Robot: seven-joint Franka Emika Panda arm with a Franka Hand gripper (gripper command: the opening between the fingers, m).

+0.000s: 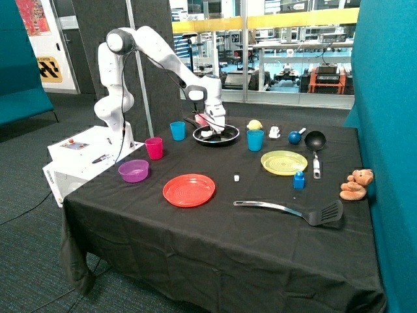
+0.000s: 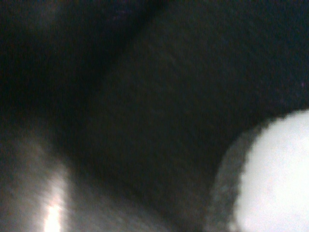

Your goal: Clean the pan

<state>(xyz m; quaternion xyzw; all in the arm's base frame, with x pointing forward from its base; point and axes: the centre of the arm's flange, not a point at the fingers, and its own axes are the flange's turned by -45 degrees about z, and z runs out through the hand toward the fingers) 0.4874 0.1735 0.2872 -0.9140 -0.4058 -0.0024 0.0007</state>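
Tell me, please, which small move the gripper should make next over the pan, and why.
Probably a short sideways wipe across the pan's floor: the gripper is down inside it, with something white at its tip.

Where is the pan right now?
In the outside view, the pan sits at the table's far edge between the two blue cups, directly under the gripper.

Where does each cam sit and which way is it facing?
Outside view: stands off the table's near side, looking across it at the arm, whose hand is down in the pan; base, links and wrist all show.
Wrist view: on the wrist, pressed close to the pan's dark inner surface, with a white thing at the edge; no part of the robot can be made out.
Shared: the pan, and probably the white thing under the hand.
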